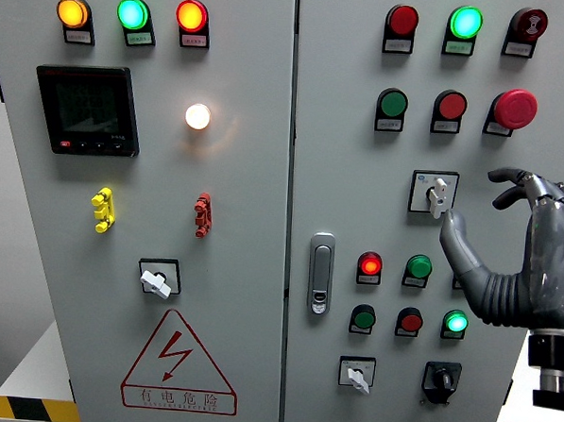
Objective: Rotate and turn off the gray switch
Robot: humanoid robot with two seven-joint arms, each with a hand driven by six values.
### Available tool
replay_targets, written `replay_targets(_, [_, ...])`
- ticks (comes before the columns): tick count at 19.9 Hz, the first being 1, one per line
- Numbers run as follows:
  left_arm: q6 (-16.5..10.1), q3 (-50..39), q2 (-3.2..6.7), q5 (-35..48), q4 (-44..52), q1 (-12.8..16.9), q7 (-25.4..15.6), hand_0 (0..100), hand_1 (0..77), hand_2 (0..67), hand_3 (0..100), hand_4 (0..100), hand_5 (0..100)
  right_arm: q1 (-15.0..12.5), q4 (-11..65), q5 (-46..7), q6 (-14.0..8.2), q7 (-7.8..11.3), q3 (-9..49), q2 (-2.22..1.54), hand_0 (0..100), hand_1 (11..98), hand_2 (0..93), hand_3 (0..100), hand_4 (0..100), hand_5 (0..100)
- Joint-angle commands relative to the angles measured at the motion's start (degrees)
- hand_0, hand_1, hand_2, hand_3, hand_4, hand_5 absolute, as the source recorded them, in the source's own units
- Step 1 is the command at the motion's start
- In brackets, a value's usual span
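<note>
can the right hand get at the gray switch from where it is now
Probably yes: the right hand is open beside the gray switch, thumb tip just under its knob, and nothing lies between them.

The right hand (pixel 526 252) hangs open just right of the gray switch (pixel 437 195), thumb tip just below its handle. Bare panel (pixel 474 164) lies between fingers and switch. Above the fingers, the red mushroom button (pixel 515 108) juts out. Below the thumb, a red lamp (pixel 370 266) and green button (pixel 418 267) crowd the panel.
</note>
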Motion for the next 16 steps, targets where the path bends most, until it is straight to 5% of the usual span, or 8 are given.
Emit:
replay_targets(1, [0.0,0.0,0.00,0.0,0.0,0.0,0.1,0,0.0,10.1,21,12,13,-2.0,3.1,-0.1,1.6,0.99,-0.1,0.00,31,43.5,17.9,25,12,37])
replay_targets(4, [0.0,0.0,0.00,0.0,0.0,0.0,0.0,0,0.0,10.1,21,12,13,-4.4,5.6,-0.2,2.4,2.13,0.0,0.00,27,43.9,7.4,15,9,29])
replay_targets(8, [0.0,0.0,0.00,0.0,0.0,0.0,0.0,0,0.0,10.1,21,12,13,-6.0,8.8,-1.3,3.6,4.50,0.6,-0.09,23,44.1,5.1,8,7,21])
replay_targets(12, [0.0,0.0,0.00,0.0,-0.1,0.0,0.0,0,0.0,10.1,21,12,13,-6.5,10.2,-4.0,3.7,9.07,2.0,-0.09,20,44.4,4.8,6,6,15])
replay_targets(16, [0.0,0.0,0.00,0.0,-0.1,0.0,0.0,0,0.0,10.1,21,12,13,-6.9,10.5,-4.5,3.7,9.43,2.7,-0.09,19,43.7,4.6,5,6,12])
